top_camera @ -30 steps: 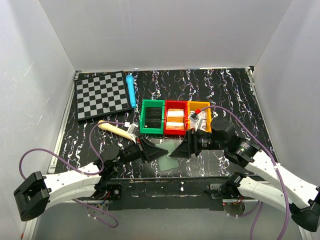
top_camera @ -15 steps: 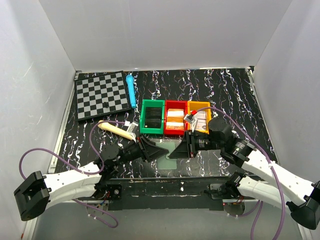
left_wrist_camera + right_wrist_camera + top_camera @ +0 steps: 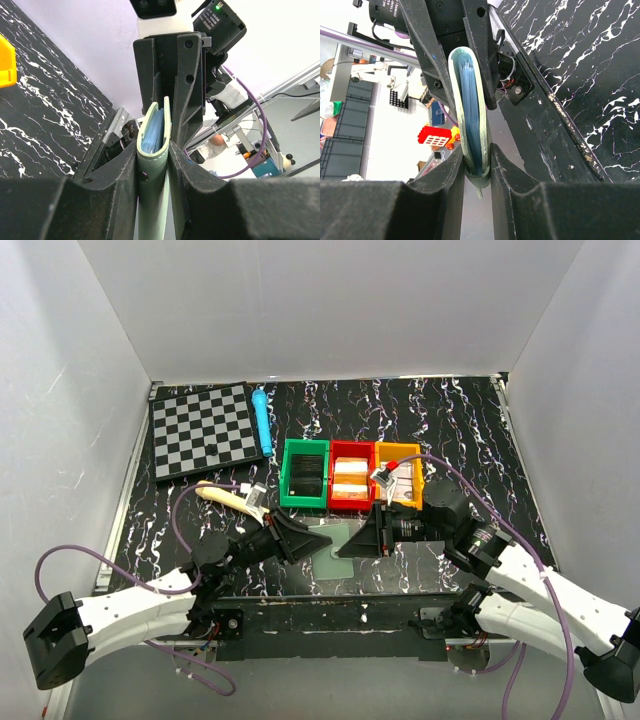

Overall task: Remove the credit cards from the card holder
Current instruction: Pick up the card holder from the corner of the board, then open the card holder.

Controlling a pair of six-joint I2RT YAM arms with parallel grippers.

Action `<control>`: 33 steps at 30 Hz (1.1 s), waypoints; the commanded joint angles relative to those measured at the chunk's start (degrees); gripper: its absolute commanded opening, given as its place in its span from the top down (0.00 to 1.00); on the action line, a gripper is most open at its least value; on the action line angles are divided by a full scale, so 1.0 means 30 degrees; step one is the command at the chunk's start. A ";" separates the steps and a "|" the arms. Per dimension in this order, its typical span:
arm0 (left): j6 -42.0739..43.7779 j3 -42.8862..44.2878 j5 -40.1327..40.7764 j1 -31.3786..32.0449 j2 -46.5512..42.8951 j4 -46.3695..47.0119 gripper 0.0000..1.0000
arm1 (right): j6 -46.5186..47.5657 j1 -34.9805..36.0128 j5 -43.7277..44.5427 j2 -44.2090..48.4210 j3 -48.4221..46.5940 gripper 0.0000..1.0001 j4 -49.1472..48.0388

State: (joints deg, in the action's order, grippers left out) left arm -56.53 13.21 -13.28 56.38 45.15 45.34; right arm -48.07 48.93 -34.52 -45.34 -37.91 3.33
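The card holder (image 3: 334,539) is a flat grey-green wallet held edge-up well above the black table's near edge, between both arms. My left gripper (image 3: 312,539) is shut on its left end and my right gripper (image 3: 352,538) is shut on its right end. In the left wrist view the holder (image 3: 151,176) stands squeezed between my fingers (image 3: 153,150), blue lining showing at its top. In the right wrist view the holder (image 3: 468,95) bows slightly open above my pinching gripper (image 3: 477,149). I cannot tell credit cards apart from the blue inside.
Green (image 3: 305,473), red (image 3: 350,474) and orange (image 3: 399,472) bins stand in a row just behind the grippers. A checkerboard (image 3: 200,430) and a blue pen (image 3: 263,422) lie at the back left. A cream stick (image 3: 226,498) lies left of the bins.
My right gripper has slid left onto the holder's right end and shut on it. The left arm has shifted slightly while keeping its grip.
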 commanded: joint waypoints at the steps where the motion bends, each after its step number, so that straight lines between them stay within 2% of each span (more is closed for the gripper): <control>1: 0.0153 -0.0127 0.0617 0.0015 -0.1160 0.0385 0.74 | -0.0001 -0.0020 0.0316 0.0173 0.0449 0.88 0.0002; 4: 0.0212 -0.0098 0.0618 0.0015 -0.1250 0.0179 0.75 | -0.0001 -0.0020 0.0317 0.0114 0.0508 0.89 -0.0056; 7: 0.0270 -0.0069 0.0413 0.0015 -0.1016 0.0384 0.94 | 0.0028 -0.0049 0.0375 0.0085 0.0479 0.88 0.0118; 8: 0.0270 0.0019 0.0383 0.0015 -0.0928 0.0297 0.99 | 0.0261 -0.0020 0.0520 0.0056 0.0073 0.85 0.0699; 12: 0.0270 0.0691 0.0820 0.0015 -0.0635 -0.1250 1.00 | 0.2192 -0.0020 0.3180 0.0347 -0.2152 0.54 0.5236; 14: 0.0358 0.1800 0.1376 0.0015 -0.0343 -0.3762 1.00 | 0.2954 -0.0020 0.4674 0.0728 -0.3179 0.48 0.7053; 16: 0.0619 0.4164 0.1991 0.0015 0.0387 -0.9026 1.00 | 0.3629 -0.0020 0.6023 0.0904 -0.4233 0.46 0.8753; 20: 0.1032 0.8011 0.2986 0.0074 0.2788 -1.4841 1.00 | 0.4422 0.0534 0.9242 0.0409 -0.6196 0.47 1.1685; 21: 0.0829 0.8598 0.3484 0.0161 0.3286 -1.5923 1.00 | 0.4481 0.1059 1.0905 0.0117 -0.6578 0.48 1.2272; 28: 0.0415 1.1849 0.7730 0.1155 0.5457 -2.0790 1.00 | 0.3664 0.5159 1.9522 -0.3016 -1.0063 0.49 1.5994; 33: 0.0212 1.3523 1.0282 0.2036 0.6162 -2.3109 1.00 | 0.2871 0.6862 2.2696 -0.4921 -1.1559 0.49 1.7286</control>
State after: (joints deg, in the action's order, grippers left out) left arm -55.31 48.73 8.47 60.73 64.07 -15.05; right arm -37.56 66.35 19.73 -57.19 -67.79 49.08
